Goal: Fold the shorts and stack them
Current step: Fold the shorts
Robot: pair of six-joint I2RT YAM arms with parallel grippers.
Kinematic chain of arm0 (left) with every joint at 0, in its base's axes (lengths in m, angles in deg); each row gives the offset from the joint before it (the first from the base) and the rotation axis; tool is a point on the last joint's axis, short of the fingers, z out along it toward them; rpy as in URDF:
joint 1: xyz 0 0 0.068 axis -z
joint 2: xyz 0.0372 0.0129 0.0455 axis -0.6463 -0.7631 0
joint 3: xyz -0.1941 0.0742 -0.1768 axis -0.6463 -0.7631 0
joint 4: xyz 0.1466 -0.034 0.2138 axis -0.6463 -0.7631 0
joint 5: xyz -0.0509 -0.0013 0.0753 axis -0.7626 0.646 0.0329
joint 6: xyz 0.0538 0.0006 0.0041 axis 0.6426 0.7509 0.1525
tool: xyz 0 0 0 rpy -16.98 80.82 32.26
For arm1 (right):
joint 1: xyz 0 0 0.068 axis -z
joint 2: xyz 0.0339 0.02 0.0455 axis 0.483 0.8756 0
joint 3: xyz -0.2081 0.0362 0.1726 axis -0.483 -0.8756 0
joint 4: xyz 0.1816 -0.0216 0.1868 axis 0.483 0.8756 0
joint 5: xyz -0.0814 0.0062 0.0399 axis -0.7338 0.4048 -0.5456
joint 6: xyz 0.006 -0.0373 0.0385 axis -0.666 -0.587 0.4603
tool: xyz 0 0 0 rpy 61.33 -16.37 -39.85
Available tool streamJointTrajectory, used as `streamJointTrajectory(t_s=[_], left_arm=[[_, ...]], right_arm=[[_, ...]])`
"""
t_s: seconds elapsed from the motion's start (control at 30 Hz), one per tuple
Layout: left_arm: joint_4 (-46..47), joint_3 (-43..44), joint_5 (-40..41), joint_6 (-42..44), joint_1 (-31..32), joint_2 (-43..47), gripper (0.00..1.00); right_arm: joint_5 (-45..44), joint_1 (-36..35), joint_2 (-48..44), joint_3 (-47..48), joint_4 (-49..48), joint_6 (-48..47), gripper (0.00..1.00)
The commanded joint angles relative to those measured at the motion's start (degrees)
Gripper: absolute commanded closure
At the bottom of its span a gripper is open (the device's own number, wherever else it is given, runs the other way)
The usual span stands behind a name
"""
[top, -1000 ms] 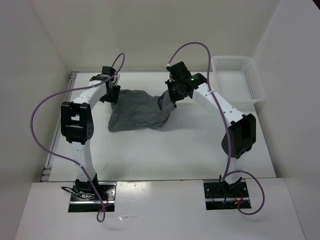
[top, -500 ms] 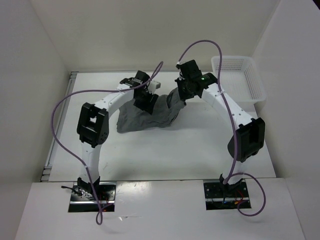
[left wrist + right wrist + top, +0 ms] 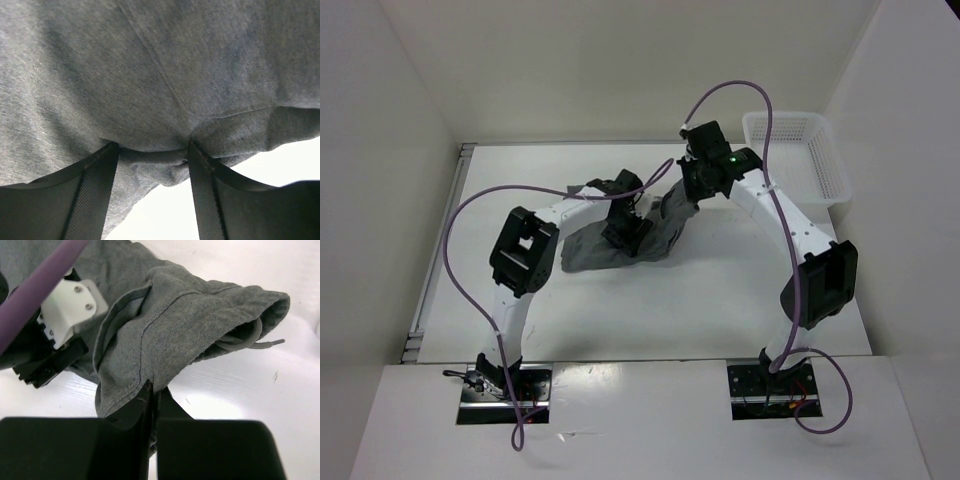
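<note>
Left hand [image 3: 153,150]: fingers stand apart over the grey cloth of the shorts [image 3: 588,250], not yet clamped on it. The cloth lies beneath the fingers and fills the wrist view.

Right hand [image 3: 152,387]: fingers pressed together, pinching a hemmed edge of the same shorts and holding it up off the tabletop [image 3: 650,300]. Just past the pinch the cloth rolls into an open tube. A drawstring [image 3: 270,344] trails out of it.

Shorts sit mid-tabletop, slightly far of centre, bunched between the two hands. Long axis runs diagonally, near-left to far-right. The far-right end is raised at the right hand; the near-left end lies flat.

White mesh basket [image 3: 795,160] is at the far right, well apart from the cloth.

Against a second ago: the left hand was at the cloth's far-left edge and is now at its middle, beside the right hand. The shorts are about as wide as before and have shifted rightward as a whole. The right hand has moved slightly rightward.
</note>
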Motion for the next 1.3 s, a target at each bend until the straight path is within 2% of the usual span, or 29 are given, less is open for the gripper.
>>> streamJointTrajectory(t_s=[0.0,0.13,0.23,0.33,0.5,0.67,0.83,0.93,0.97,1.07,1.1,1.27], left_arm=[[-1.5,-1.7,-2.4,0.2,1.5,0.2,0.34],[-5.0,3.7,-8.5,0.2,-2.3,3.9,0.31],[-5.5,5.5,-13.2,0.2,-8.2,6.9,0.28],[-5.5,3.8,-12.6,0.2,-14.7,8.7,0.26],[-4.1,1.1,-5.6,0.2,-23.1,5.7,0.26],[-1.1,-1.2,-5.0,0.2,-24.9,2.5,0.26],[-0.6,-1.8,-9.7,0.2,-24.9,1.2,0.26],[-0.6,-1.8,-9.1,0.2,-24.9,-1.6,0.34],[-0.6,-1.8,-9.1,0.2,-24.9,-2.7,0.44],[-0.6,-1.8,-9.9,0.2,-24.9,-4.0,0.64],[-0.6,-1.8,-9.9,0.2,-24.9,-4.1,0.73],[-0.6,-1.8,-11.9,0.2,-25.4,-5.1,0.75]], right_arm=[[-1.6,1.9,-4.3,0.2,-2.5,-0.6,1.0],[-1.1,3.0,-4.8,0.2,-2.5,-1.7,1.0],[1.5,3.0,-6.0,0.2,-2.5,-2.6,1.0],[1.5,3.0,-6.0,0.2,-2.5,-3.2,1.0],[1.4,3.0,-6.6,0.7,-2.5,-4.4,1.0],[4.0,-0.1,-4.3,4.0,-2.5,-6.5,1.0],[3.4,-5.1,1.8,10.7,-0.9,-9.2,1.0],[3.4,-9.2,6.7,15.6,0.4,-11.0,1.0],[3.4,-10.2,8.2,16.9,0.4,-11.8,1.0],[3.4,-14.0,14.9,22.1,1.6,-11.8,1.0],[3.4,-15.0,16.8,23.4,1.6,-11.8,1.0],[5.5,-19.6,29.3,32.7,1.6,-11.8,1.0]])
